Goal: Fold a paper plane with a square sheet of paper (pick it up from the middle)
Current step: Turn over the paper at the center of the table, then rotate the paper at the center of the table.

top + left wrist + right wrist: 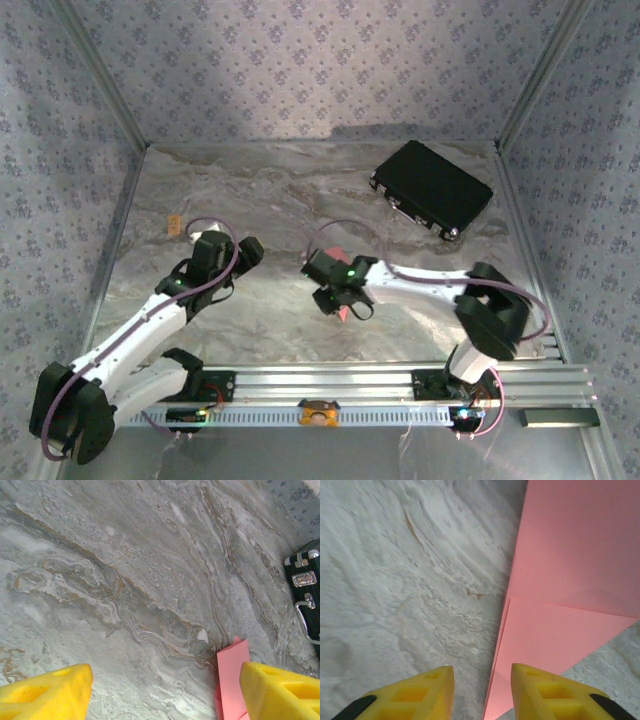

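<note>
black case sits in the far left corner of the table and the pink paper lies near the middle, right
Not quite. The black case sits in the far right corner of the table, not the far left; the top external view shows it. The pink paper does lie near the middle.

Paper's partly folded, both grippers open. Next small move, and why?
Probably slide the left gripper rightward onto the pink paper to pin it. It hangs open over bare tabletop with the paper just to its right, while the right gripper sits open above the folded flap, gripping nothing. That's a guess.
</note>
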`<state>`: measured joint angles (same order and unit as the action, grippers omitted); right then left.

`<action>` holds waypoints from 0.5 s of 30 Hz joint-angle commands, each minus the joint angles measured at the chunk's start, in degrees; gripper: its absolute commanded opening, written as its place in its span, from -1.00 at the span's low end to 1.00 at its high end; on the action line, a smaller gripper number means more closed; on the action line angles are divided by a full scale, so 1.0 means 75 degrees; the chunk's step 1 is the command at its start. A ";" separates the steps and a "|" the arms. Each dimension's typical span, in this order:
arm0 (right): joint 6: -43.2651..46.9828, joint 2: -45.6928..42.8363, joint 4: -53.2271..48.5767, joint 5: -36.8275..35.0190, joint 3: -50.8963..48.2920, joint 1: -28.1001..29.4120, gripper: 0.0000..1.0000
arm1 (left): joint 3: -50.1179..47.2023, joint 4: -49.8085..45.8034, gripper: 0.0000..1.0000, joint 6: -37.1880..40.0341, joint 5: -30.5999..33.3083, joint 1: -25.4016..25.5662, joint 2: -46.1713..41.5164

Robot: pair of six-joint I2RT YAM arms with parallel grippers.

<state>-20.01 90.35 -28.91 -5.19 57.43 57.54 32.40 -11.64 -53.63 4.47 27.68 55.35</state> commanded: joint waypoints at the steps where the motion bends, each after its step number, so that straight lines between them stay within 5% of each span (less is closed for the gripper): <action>1: -0.0064 -0.0819 0.1351 0.1737 -0.0773 -0.0732 -0.27 | 0.0096 0.0360 0.52 0.0188 -0.0597 -0.0067 0.0244; 8: -0.0962 -0.0500 0.3317 0.4759 -0.1772 -0.2690 -0.70 | 0.0463 0.0850 0.31 0.0293 -0.1659 -0.0004 0.1164; 15: -0.1257 0.0285 0.3414 0.5091 -0.1727 -0.2984 -0.81 | 0.0683 0.0978 0.21 0.0269 -0.1909 0.0113 0.1627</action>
<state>-27.55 91.13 -5.23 28.62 44.82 35.48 35.33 -5.82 -52.29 -7.79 27.94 66.87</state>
